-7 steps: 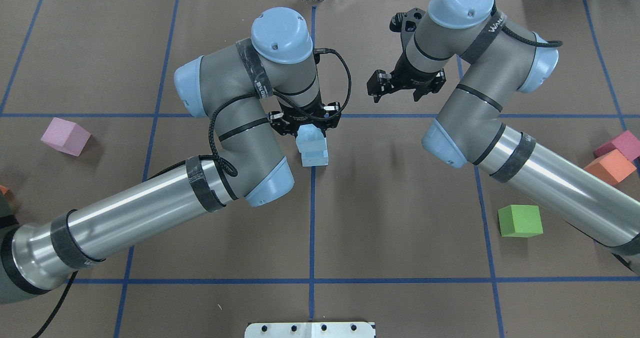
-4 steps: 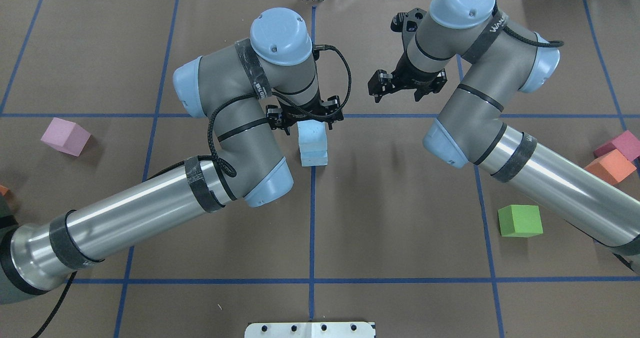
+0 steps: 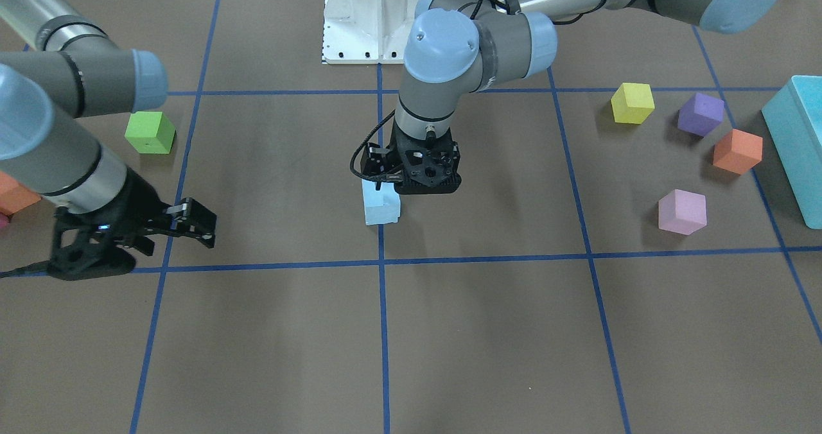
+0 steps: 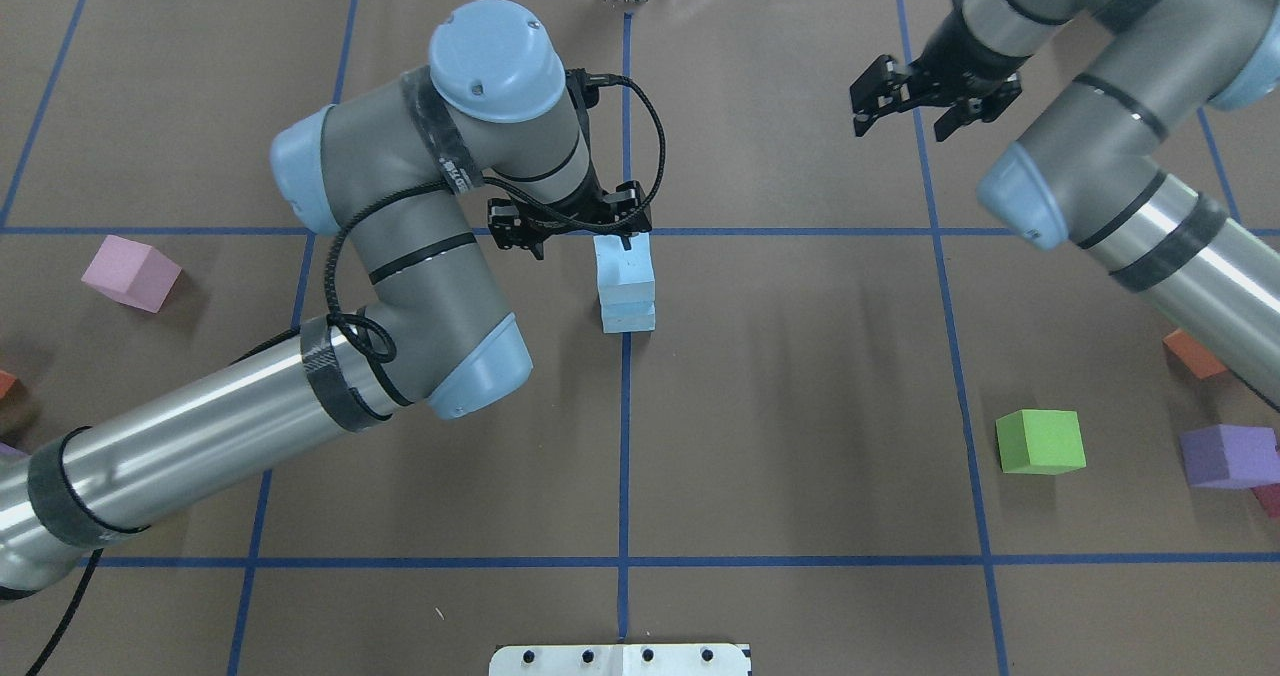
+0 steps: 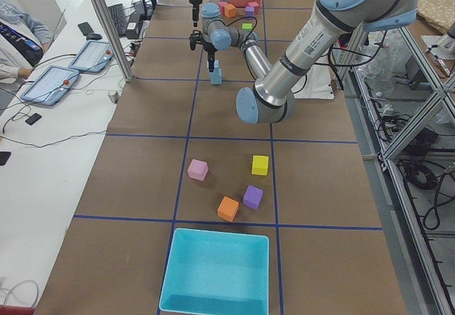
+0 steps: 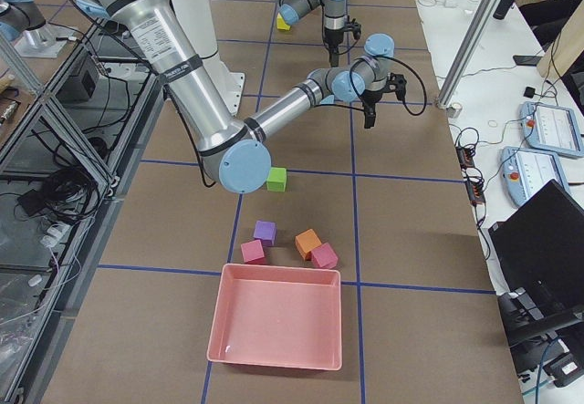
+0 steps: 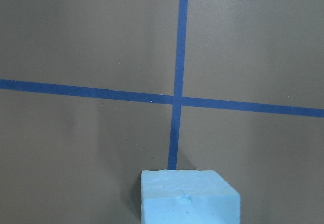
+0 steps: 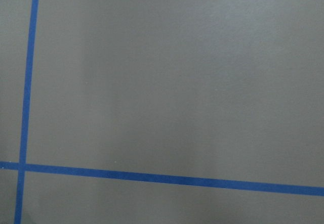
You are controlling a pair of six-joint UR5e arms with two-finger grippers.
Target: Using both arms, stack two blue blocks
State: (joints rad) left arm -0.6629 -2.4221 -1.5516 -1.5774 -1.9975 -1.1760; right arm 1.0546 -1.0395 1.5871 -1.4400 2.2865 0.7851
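Note:
Two pale blue blocks stand stacked on the centre tape line: the top block (image 4: 625, 268) rests on the lower block (image 4: 629, 317). The stack also shows in the front view (image 3: 381, 208) and small in the left view (image 5: 215, 73). My left gripper (image 4: 577, 235) is open and empty, raised just past the stack's far left side, and touches nothing. The left wrist view shows mostly the table, with the top block at the bottom edge. My right gripper (image 4: 908, 106) is open and empty, high at the far right, well away from the stack. It also shows in the front view (image 3: 183, 225).
A green cube (image 4: 1040, 442), a purple cube (image 4: 1228, 456) and an orange cube (image 4: 1192, 354) lie on the right. A pink cube (image 4: 131, 272) lies on the left. The front view adds a yellow cube (image 3: 632, 103) and a turquoise bin (image 3: 799, 138).
The left gripper has let go of the top blue block and drawn up and to the left, leaving the stack standing. The right arm has swung away to the far right.

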